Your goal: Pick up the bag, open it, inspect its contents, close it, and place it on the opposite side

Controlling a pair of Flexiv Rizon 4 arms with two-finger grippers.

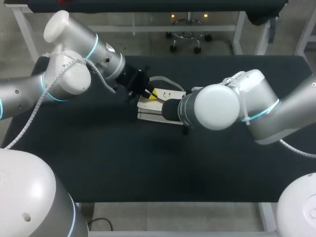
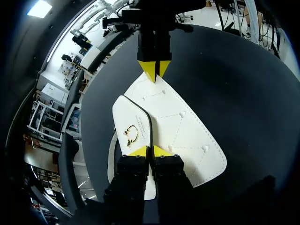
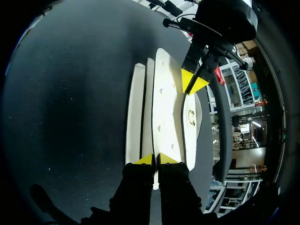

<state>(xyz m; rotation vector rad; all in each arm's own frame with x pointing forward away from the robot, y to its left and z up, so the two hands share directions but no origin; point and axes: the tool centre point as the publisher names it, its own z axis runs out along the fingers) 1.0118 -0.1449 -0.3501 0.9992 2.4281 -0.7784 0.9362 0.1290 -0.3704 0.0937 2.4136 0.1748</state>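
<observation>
**Both your grippers pinching the white bag (image 2: pixel 183 131), mid-table**

Bag sits on the dark table (image 1: pixel 98 158), about the middle, a little toward the far edge in the head view. White, with a stitched panel and small studs facing up. A flap (image 2: pixel 133 119) with black edging folds over one end, and a gold ring clasp (image 2: pixel 131 134) is on it. Can't tell whether the clasp is fastened. A pale strap (image 1: pixel 165 80) loops out from the bag's far side. From the right wrist view the bag shows as several white layers side by side with dark gaps between them. Can't tell whether any part is lifted off the table.

Your left gripper (image 2: pixel 150 151): yellow tips nearly together with the flap's edge caught between them, so it is pinching the bag at the flap end. Your left arm (image 1: pixel 74 74) comes in from the left of the head view, and its gripper is over the bag's far left part.

Your right gripper (image 3: pixel 155 159): tips also close, with the bag's thin white edge between them and touched from both sides, so it is pinching the opposite end. In the head view its fingers are hidden under your right arm (image 1: pixel 222 106), whose wrist covers the bag's right part.

The grippers face each other across the bag. Each shows in the other's wrist view at the bag's far end, tips pressed together on the edge.
</observation>
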